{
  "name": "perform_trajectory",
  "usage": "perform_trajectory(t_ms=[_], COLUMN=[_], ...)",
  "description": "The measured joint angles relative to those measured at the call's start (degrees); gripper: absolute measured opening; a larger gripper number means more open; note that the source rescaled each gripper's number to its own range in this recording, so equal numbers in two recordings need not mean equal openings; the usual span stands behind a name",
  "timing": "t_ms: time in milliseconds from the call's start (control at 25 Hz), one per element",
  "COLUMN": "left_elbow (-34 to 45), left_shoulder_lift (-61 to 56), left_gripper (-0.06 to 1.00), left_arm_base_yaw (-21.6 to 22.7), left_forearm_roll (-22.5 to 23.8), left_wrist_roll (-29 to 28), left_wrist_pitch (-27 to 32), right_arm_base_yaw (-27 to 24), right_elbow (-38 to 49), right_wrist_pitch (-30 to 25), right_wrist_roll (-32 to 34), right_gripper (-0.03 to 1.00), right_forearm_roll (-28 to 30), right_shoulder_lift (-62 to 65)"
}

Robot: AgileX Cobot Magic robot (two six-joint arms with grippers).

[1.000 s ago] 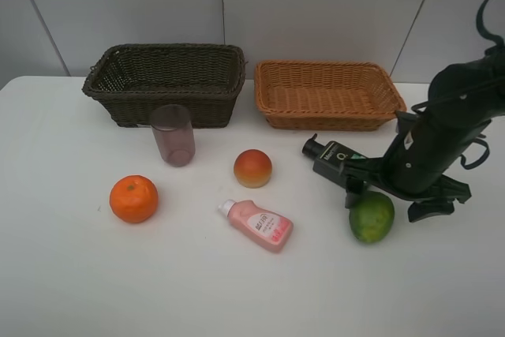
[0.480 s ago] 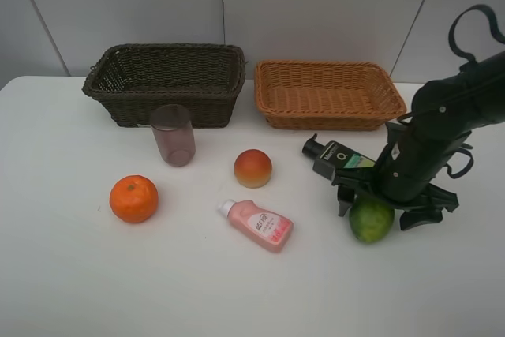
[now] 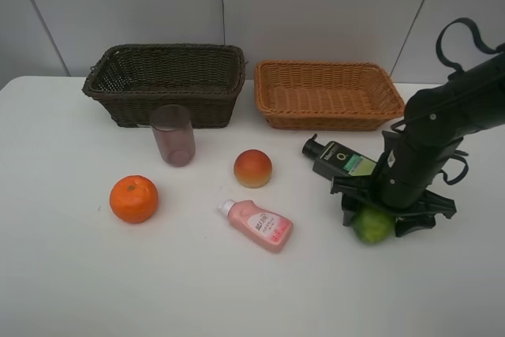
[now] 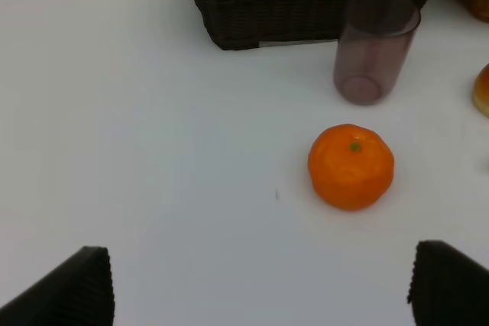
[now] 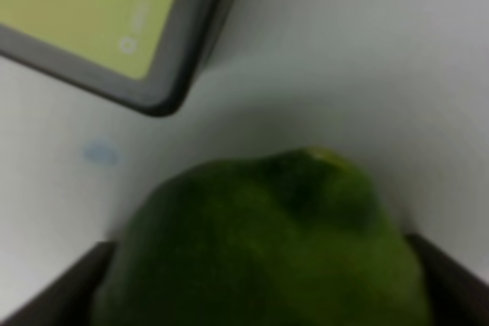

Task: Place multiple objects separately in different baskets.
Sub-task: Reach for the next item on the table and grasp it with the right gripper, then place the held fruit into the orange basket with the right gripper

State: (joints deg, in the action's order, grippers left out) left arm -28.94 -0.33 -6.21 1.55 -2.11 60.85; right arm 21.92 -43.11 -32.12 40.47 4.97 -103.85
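Observation:
My right gripper [image 3: 380,212] stands straight down over the green citrus fruit [image 3: 371,226] on the table. In the right wrist view the fruit [image 5: 260,250] fills the gap, with both fingers pressed against its sides. The dark green pump bottle [image 3: 335,157] lies just beyond it. The orange [image 3: 133,199], peach [image 3: 252,168], pink squeeze bottle [image 3: 259,225] and purple cup [image 3: 173,135] rest on the table. Both the dark brown basket [image 3: 173,108] and the tan basket [image 3: 327,121] hold nothing. My left gripper [image 4: 260,288] hangs open above bare table short of the orange [image 4: 351,166].
The white table [image 3: 71,274] runs back to a pale wall behind the baskets. The cup [image 4: 374,47] stands right in front of the dark basket [image 4: 260,20]. The right arm's cables loop above the tan basket's right end.
My right gripper swung over the green fruit, came down around it and its fingers closed in on its sides. Everything else stayed put.

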Motion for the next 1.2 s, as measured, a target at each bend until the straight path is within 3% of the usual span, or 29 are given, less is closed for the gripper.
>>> perform_trajectory(t_ms=[40, 80, 1040, 1200], left_elbow=[0.0, 0.0, 0.0, 0.0], left_shoulder_lift=[0.0, 0.0, 0.0, 0.0], left_gripper=[1.0, 1.0, 1.0, 1.0], left_arm_base_yaw=[0.0, 0.0, 0.0, 0.0], left_forearm_roll=[0.0, 0.0, 0.0, 0.0], left_wrist_roll=[0.0, 0.0, 0.0, 0.0], left_wrist_pitch=[0.0, 0.0, -0.05, -0.05], right_arm_base_yaw=[0.0, 0.0, 0.0, 0.0], right_elbow=[0.0, 0.0, 0.0, -1.53], right_wrist_pitch=[-0.08, -0.07, 0.3, -2.31], right_wrist_roll=[0.0, 0.05, 0.05, -0.13], right_gripper=[0.3, 0.27, 0.27, 0.27], right_forearm_roll=[0.0, 0.0, -0.64, -1.17], right_shoulder_lift=[0.0, 0.0, 0.0, 0.57])
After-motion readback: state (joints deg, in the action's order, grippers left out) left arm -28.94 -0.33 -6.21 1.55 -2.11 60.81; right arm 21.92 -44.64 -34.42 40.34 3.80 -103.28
